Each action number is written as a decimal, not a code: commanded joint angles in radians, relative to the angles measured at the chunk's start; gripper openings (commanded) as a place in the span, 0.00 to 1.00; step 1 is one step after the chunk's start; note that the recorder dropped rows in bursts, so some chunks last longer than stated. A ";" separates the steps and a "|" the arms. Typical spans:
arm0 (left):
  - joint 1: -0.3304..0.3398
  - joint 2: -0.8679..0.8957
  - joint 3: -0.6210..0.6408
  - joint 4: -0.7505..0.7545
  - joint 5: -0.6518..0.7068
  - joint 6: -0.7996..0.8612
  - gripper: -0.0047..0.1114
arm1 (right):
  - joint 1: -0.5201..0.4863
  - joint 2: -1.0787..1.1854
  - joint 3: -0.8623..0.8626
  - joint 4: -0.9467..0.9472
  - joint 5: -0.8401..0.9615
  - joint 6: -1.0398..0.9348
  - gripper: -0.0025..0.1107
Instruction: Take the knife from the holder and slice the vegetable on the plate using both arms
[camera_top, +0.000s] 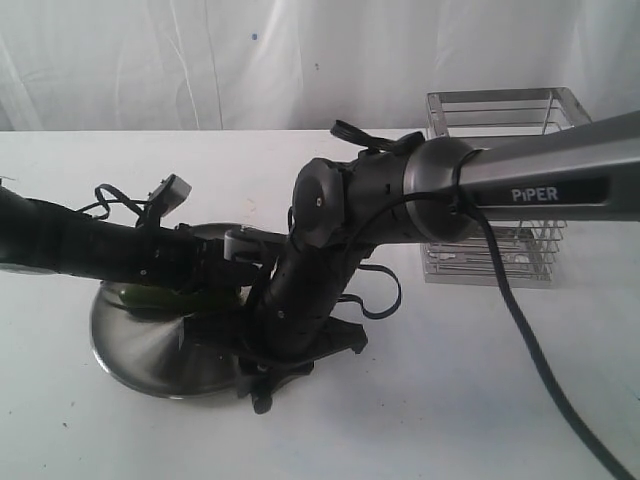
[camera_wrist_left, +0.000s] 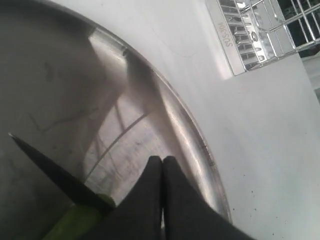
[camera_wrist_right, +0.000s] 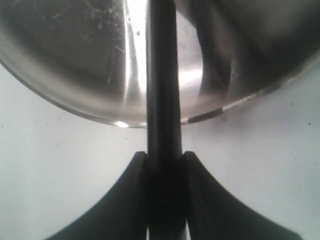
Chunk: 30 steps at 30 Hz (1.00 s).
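Right wrist view: knife (camera_wrist_right: 162, 75) over the plate (camera_wrist_right: 65, 55).
The right gripper (camera_wrist_right: 164, 156) clamps its handle; the left gripper (camera_wrist_left: 162, 161), fingers pressed together, is over the plate beside the vegetable (camera_wrist_left: 75, 222).

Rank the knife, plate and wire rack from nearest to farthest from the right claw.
1. The knife: gripped in the right claw itself.
2. The plate: just ahead of the claw, under the blade.
3. The wire rack: farthest, standing well off the plate at the right of the exterior view.
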 joint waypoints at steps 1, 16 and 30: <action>-0.003 0.018 0.009 0.050 -0.064 -0.042 0.04 | 0.001 -0.007 -0.002 0.001 0.002 -0.015 0.02; -0.003 0.018 0.009 0.130 -0.144 -0.236 0.04 | 0.001 -0.007 -0.002 -0.003 0.070 -0.020 0.02; 0.009 -0.031 -0.132 0.057 0.065 -0.234 0.04 | 0.001 -0.007 -0.002 0.001 0.037 -0.020 0.02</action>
